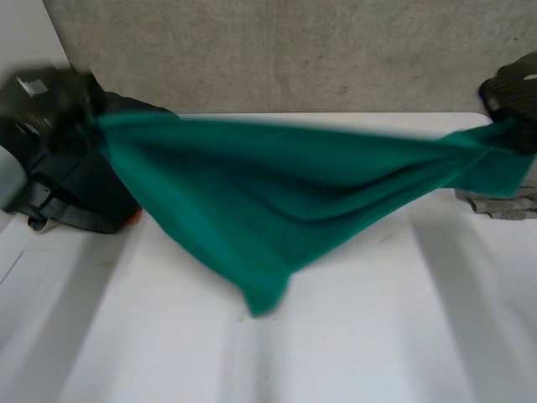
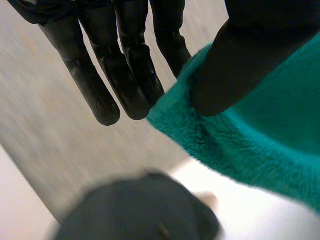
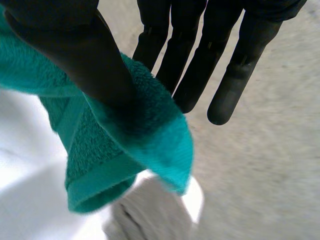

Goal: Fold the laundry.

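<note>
A green towel [image 1: 277,193] hangs stretched in the air above the white table [image 1: 377,336], its lowest point dangling near the table's middle. My left hand [image 1: 44,99] holds one corner at the far left. There the thumb [image 2: 235,65] presses the towel's edge [image 2: 240,145] against the straight fingers [image 2: 125,75]. My right hand [image 1: 513,84] holds the opposite corner at the far right. Its thumb [image 3: 85,60] pinches the towel [image 3: 125,145] against its fingers [image 3: 200,65].
A heap of dark clothing [image 1: 84,193] lies at the table's left edge, under my left hand [image 2: 140,210]. A grey cloth [image 1: 503,201] lies at the right edge, below my right hand [image 3: 150,215]. A concrete wall [image 1: 294,50] stands behind the table.
</note>
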`<state>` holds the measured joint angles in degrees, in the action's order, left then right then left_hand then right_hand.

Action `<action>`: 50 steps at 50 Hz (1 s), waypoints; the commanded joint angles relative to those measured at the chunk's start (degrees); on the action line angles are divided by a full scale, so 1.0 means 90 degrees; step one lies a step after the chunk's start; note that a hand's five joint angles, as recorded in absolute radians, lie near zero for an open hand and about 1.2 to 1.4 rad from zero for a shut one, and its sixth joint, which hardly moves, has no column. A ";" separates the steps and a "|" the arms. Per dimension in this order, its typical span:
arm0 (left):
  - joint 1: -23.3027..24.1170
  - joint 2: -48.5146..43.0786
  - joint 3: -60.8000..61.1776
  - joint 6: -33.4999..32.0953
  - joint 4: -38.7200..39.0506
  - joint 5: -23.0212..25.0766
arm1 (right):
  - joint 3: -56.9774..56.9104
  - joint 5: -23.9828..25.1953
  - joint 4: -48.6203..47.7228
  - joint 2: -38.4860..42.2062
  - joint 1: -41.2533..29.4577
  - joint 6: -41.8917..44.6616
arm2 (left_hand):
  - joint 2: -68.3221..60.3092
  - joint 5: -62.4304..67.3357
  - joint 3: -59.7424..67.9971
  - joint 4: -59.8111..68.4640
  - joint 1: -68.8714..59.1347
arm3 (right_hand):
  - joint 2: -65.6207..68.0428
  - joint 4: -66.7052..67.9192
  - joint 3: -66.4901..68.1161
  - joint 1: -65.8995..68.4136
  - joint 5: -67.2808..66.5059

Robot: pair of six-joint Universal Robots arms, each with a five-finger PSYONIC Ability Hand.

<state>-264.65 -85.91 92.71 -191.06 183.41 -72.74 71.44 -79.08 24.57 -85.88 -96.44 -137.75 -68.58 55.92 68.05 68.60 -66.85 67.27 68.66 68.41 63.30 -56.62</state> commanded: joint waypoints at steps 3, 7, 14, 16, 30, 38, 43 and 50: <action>0.0079 0.0357 -0.0593 -0.0450 -0.0749 -0.0101 | -0.0320 -0.0510 0.0620 -0.0116 0.0101 0.1136 | -0.1269 0.1565 0.1328 0.1267 -0.1461 | 0.1415 0.1260 0.1288 0.1855 -0.1486; 0.0381 -0.0657 -0.0856 -0.1133 -0.0798 -0.0228 | -0.0359 -0.0793 0.0571 0.0556 -0.0231 0.1185 | -0.1269 0.1565 0.1328 0.1267 -0.1461 | 0.1415 0.1260 0.1288 0.1855 -0.1486; 0.1016 -0.3079 -0.2603 -0.1847 -0.0506 -0.0911 | -0.1003 -0.0960 0.0260 0.2031 -0.0368 0.0941 | -0.1269 0.1565 0.1328 0.1267 -0.1461 | 0.1415 0.1260 0.1288 0.1855 -0.1486; 0.1152 -0.3615 -0.3391 -0.1877 -0.0060 -0.1174 | -0.1491 -0.1018 -0.0247 0.2490 -0.0387 0.0620 | -0.1269 0.1565 0.1328 0.1267 -0.1461 | 0.1415 0.1260 0.1288 0.1855 -0.1486; 0.1612 -0.3931 -0.4512 -0.1750 0.3275 -0.1693 | -0.2000 -0.1087 -0.4498 0.2530 -0.0397 -0.1384 | -0.1269 0.1565 0.1328 0.1267 -0.1461 | 0.1415 0.1260 0.1288 0.1855 -0.1486; 0.1700 -0.3892 -0.2783 -0.1720 0.2776 -0.1635 | -0.1327 -0.0385 -0.3297 0.3164 -0.0378 -0.1403 | -0.1269 0.1565 0.1328 0.1267 -0.1461 | 0.1415 0.1260 0.1288 0.1855 -0.1486; 0.1992 -0.3960 -0.1476 -0.1730 0.2581 -0.1635 | -0.0897 -0.0237 -0.2643 0.3760 -0.0348 -0.1364 | -0.1269 0.1565 0.1328 0.1267 -0.1461 | 0.1415 0.1260 0.1288 0.1855 -0.1486; 0.2032 -0.3494 -0.0449 -0.1701 0.2181 -0.1635 | -0.0682 -0.0208 -0.1276 0.3937 -0.0290 -0.1393 | -0.1269 0.1565 0.1328 0.1267 -0.1461 | -0.0665 -0.0820 -0.0792 -0.0225 0.0594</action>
<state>-246.72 -121.01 82.05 -206.55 205.66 -87.42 63.94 -81.19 4.93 -51.07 -99.43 -150.00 -68.78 56.68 68.61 68.85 -66.85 64.22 64.68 64.61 62.78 -55.03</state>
